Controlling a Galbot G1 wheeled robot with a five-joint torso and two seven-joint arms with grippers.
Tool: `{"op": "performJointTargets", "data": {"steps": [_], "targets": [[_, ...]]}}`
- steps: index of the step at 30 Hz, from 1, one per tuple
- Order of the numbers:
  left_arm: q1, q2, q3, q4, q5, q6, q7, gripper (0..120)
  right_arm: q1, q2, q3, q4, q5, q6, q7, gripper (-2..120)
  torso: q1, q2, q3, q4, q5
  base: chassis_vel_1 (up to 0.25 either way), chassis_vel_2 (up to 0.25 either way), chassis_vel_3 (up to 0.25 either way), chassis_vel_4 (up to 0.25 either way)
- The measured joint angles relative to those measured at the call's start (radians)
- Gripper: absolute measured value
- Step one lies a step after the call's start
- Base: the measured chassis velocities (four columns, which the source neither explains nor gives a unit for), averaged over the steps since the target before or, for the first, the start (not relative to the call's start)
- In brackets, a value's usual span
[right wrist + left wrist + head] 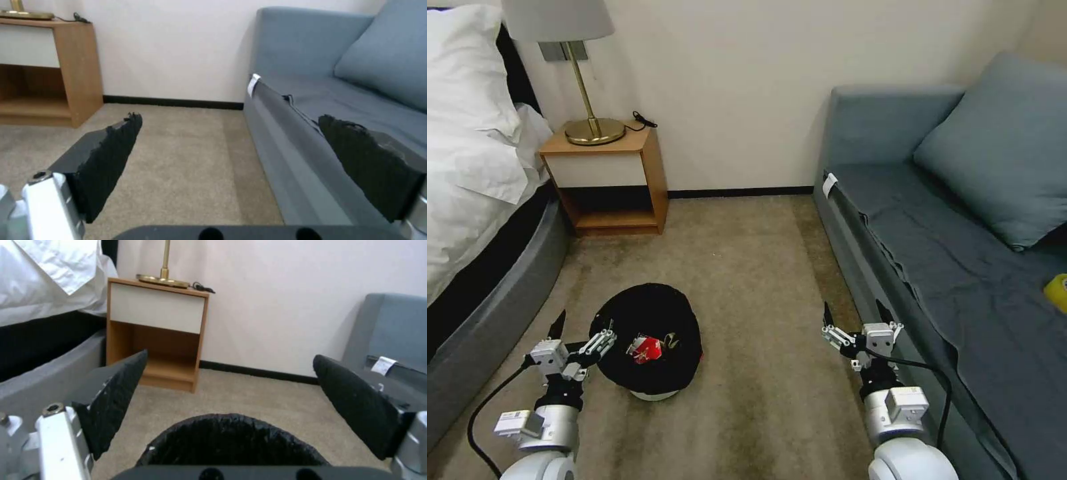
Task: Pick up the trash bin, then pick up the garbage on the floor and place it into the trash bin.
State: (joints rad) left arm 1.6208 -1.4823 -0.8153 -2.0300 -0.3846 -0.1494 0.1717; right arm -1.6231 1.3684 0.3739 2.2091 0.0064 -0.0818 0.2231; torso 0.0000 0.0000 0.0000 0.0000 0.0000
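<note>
We see the trash bin [650, 340] on the carpet with our left gripper [575, 337] spread wide at its rim; the right gripper [854, 320], beside the sofa, gapes empty. Pinching only liner could tip it.

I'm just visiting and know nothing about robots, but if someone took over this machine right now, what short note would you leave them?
Left gripper: jaws open, empty, at the near-left rim of the trash bin.
Right gripper: jaws open, empty, over the carpet beside the sofa.
Bin stands on the floor, not lifted; a red-and-white packet and other litter lie inside.
Done: some garbage is in the bin; no litter seen on the visible carpet.
Left: check the unseen floor for more.
</note>
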Motion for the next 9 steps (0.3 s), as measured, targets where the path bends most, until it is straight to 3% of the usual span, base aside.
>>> {"op": "performJointTargets", "data": {"steps": [9], "targets": [[0.000,0.000,0.000,0.000,0.000,0.000,0.000,100,0.000,0.000,0.000,0.000,0.000,0.000,0.000,100,0.000,0.000,0.000,0.0000,0.0000,0.000,0.000,0.000,0.000]]}}
